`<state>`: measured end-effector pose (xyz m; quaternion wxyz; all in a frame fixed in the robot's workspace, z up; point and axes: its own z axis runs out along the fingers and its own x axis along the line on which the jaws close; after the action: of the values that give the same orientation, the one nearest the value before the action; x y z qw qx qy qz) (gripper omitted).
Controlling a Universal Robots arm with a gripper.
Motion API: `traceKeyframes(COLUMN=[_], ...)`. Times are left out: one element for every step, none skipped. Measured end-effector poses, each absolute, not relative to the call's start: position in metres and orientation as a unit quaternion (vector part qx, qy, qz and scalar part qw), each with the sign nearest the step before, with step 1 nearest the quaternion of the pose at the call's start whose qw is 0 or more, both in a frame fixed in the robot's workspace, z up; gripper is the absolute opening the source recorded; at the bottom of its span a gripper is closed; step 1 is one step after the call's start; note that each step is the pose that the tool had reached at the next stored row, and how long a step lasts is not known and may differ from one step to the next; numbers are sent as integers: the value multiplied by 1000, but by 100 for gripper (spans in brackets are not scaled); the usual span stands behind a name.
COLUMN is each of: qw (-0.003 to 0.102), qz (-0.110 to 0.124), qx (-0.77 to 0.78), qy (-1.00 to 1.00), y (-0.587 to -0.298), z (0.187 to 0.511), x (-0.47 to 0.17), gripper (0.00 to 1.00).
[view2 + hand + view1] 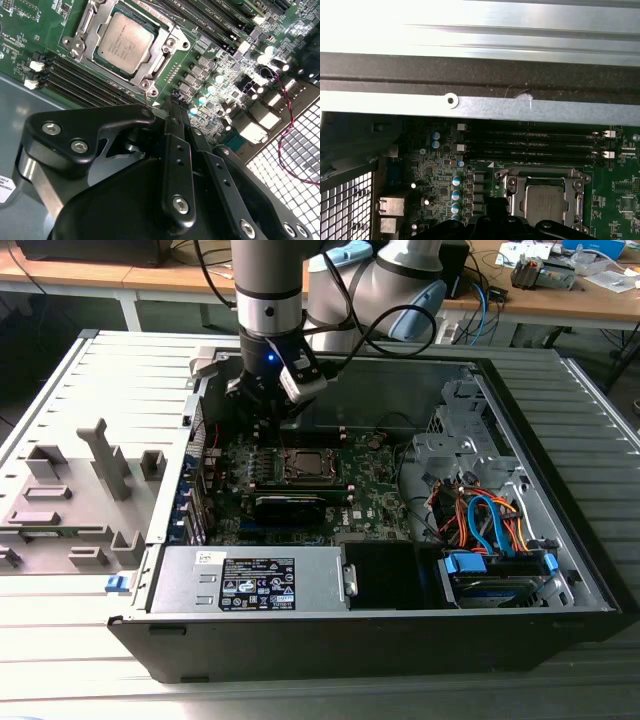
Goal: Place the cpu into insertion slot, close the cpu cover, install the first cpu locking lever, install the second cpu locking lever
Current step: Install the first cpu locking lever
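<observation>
Inside the case, the cpu (124,41) sits in the slot (150,76), cover (166,54) down; gripper (176,112) beside it, fingers pressed together.

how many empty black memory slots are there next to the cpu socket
4 long black memory slots, lying parallel in one bank beside the insertion slot, between it and the case's metal edge. In the second wrist view, the tool partly hides the bank.

Electronics lab or robotics workshop. Open black desktop computer case (400,625) lying on a grey slatted metal work surface (60,660), green circuit board (375,495) exposed inside. Grey plastic fixture blocks (75,495) at the exterior view's left. Far behind, wooden benches (560,300) cluttered with cables and small equipment.
</observation>
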<state>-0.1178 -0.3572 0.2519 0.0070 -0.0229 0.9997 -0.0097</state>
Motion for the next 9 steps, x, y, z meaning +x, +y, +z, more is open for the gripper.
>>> traceKeyframes(qw=[7, 7, 7, 7, 7, 7, 7, 7, 7], qz=[-10, -10, -10, -10, -10, -10, -10, -10, -10], qx=[-23, -23, -23, -23, -23, -23, -23, -23, -23], qy=[1000, 1000, 1000, 1000, 1000, 1000, 1000, 1000, 1000], y=[-357, -357, -357, -357, -357, -357, -357, -357, -357], z=[252, 252, 252, 252, 253, 253, 253, 253, 253], x=[-118, -118, -118, -118, -118, -118, -119, -119, -119], gripper=[11, 11, 11, 11, 11, 11, 11, 11, 11])
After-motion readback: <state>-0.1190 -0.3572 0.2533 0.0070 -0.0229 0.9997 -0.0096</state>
